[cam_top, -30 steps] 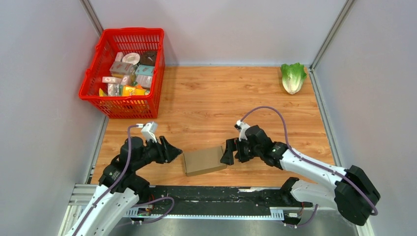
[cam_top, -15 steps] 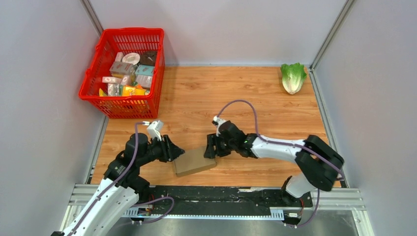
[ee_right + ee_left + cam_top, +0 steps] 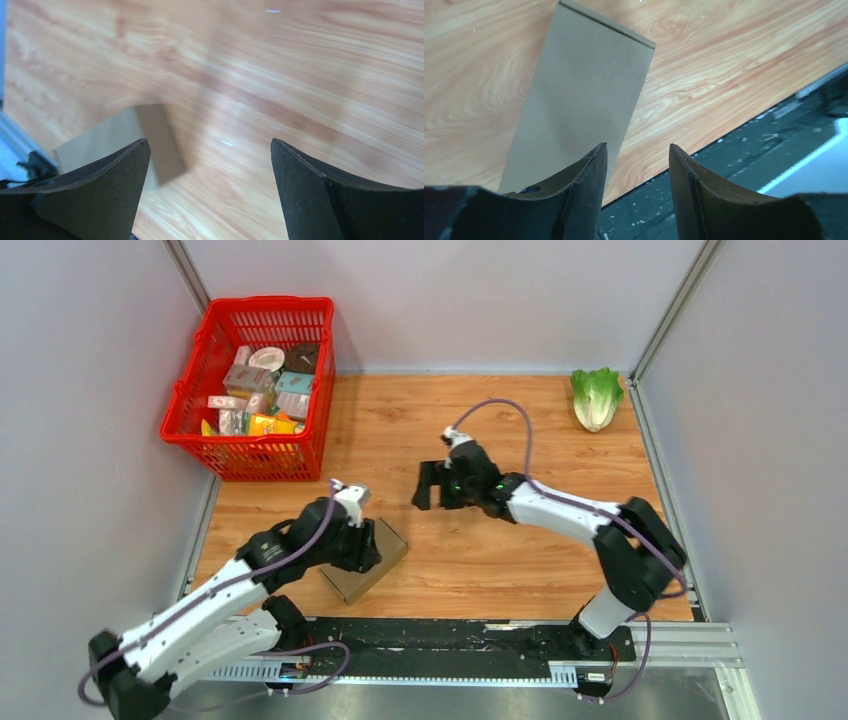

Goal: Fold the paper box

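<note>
From above, we see a red plastic basket [image 3: 245,453] holding small printed packages [image 3: 262,390], and a green lettuce head [image 3: 597,397] far right. The plain brown cardboard box [image 3: 385,542] lies on the wooden surface [image 3: 500,560], beneath the left pincer [image 3: 368,545]. The right pincer [image 3: 428,486] hangs well apart from it.

From the left wrist, we see the fingers slightly parted and empty. From the right wrist, they are spread wide and empty.

The wooden table [image 3: 480,440] carries three things. A red basket [image 3: 262,458] stands at its far left corner, and a head of lettuce [image 3: 596,397] lies at the far right corner. The brown paper box [image 3: 380,558] lies flat near the near edge, left of centre, well apart from both.
</note>
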